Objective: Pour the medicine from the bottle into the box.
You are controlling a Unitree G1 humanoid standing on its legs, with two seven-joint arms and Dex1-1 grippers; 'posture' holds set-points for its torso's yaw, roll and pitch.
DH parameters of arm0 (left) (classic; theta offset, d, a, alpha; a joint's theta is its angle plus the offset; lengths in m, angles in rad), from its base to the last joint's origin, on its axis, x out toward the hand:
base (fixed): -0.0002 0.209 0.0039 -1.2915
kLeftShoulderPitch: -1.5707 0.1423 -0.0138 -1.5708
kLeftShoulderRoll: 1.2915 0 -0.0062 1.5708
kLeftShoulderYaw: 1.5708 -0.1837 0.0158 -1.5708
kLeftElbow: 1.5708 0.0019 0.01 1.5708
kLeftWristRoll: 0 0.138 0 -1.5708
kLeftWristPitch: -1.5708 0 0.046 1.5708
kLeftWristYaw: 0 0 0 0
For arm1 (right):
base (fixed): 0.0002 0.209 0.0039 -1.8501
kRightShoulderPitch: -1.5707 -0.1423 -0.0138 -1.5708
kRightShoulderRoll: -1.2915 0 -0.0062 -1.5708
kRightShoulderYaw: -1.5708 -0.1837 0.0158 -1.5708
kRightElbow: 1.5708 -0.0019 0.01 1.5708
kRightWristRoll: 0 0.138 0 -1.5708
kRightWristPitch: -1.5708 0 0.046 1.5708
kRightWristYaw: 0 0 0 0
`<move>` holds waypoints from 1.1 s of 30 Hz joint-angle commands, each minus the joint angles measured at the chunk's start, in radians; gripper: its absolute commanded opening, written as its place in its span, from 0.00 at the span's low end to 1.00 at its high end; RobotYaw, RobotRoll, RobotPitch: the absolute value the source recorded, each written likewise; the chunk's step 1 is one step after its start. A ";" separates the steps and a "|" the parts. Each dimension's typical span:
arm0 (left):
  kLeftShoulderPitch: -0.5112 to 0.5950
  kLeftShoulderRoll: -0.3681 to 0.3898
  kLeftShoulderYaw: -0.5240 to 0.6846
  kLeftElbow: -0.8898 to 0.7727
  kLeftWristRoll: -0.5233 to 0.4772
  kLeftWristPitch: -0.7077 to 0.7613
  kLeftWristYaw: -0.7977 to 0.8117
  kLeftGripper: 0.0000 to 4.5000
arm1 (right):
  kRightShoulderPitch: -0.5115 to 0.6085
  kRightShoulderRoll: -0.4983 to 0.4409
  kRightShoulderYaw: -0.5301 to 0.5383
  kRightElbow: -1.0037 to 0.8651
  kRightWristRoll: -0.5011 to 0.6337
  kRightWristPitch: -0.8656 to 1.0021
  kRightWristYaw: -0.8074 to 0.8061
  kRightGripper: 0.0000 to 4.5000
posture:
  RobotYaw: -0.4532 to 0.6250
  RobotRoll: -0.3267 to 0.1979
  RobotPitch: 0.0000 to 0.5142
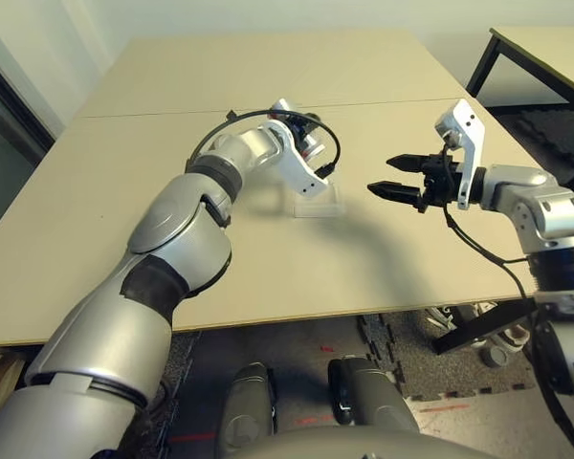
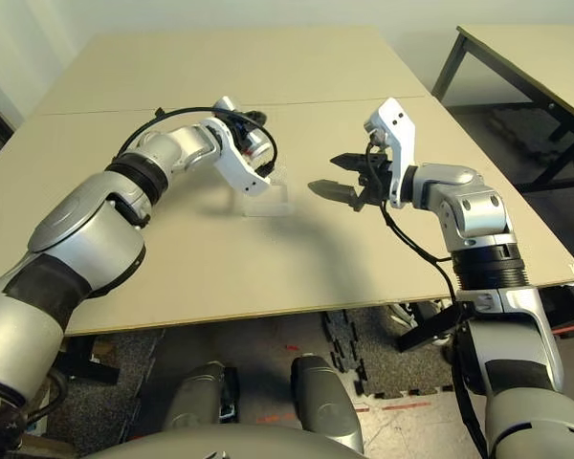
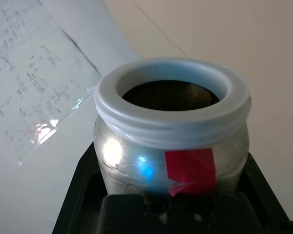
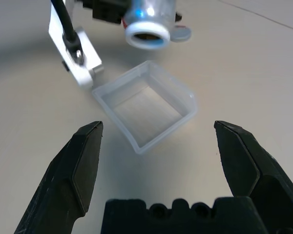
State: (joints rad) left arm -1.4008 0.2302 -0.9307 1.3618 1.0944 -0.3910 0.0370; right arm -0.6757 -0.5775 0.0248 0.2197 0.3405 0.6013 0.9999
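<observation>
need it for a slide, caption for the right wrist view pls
Open right pincer faces the empty clear box while the uncapped bottle tilts above it.

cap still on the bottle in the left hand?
No. The small silvery bottle with the red tape stripe, held in the left hand, shows an open white threaded mouth with no cap.

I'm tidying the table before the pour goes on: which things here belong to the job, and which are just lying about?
Belongs to the job:
- bottle, cap off, held in the left gripper above the box
- box, clear plastic, open, on the table
- right gripper, fingers wide apart, holding nothing

Just lying about:
- grey cap lying on the table behind the bottle
- second table off to the right
</observation>
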 commanded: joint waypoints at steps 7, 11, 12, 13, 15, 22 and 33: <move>0.038 0.025 -0.036 0.022 0.037 0.001 -0.025 0.59 | 0.000 0.001 0.000 -0.006 0.008 0.004 0.003 1.00 | 0.29 0.62 0.08; 0.043 0.030 -0.059 0.024 0.055 -0.009 -0.033 0.59 | -0.015 0.005 0.007 0.010 0.003 -0.006 0.012 1.00 | 0.29 0.62 0.08; 0.039 0.032 -0.042 0.026 0.037 -0.001 -0.038 0.59 | -0.018 0.005 0.007 0.013 0.003 -0.007 0.013 1.00 | 0.29 0.62 0.08; 0.033 0.032 -0.051 0.027 0.046 0.004 -0.034 0.59 | -0.020 0.006 0.007 0.016 0.003 -0.009 0.014 1.00 | 0.30 0.62 0.07; 0.031 0.025 -0.081 0.025 0.076 -0.002 -0.025 0.59 | -0.023 0.008 0.011 0.021 0.000 -0.013 0.017 1.00 | 0.29 0.62 0.08; 0.048 0.007 -0.100 0.028 0.085 -0.009 -0.049 0.59 | -0.025 0.013 0.007 0.024 -0.002 -0.021 0.014 1.00 | 0.28 0.62 0.07; 0.067 0.007 0.141 0.032 -0.163 -0.029 -0.207 0.59 | -0.020 0.012 0.001 0.019 0.001 -0.018 0.011 1.00 | 0.28 0.62 0.07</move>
State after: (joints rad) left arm -1.3539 0.2413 -0.8744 1.3868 1.0345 -0.4079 -0.0942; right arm -0.6901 -0.5632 0.0289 0.2367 0.3397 0.5886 1.0109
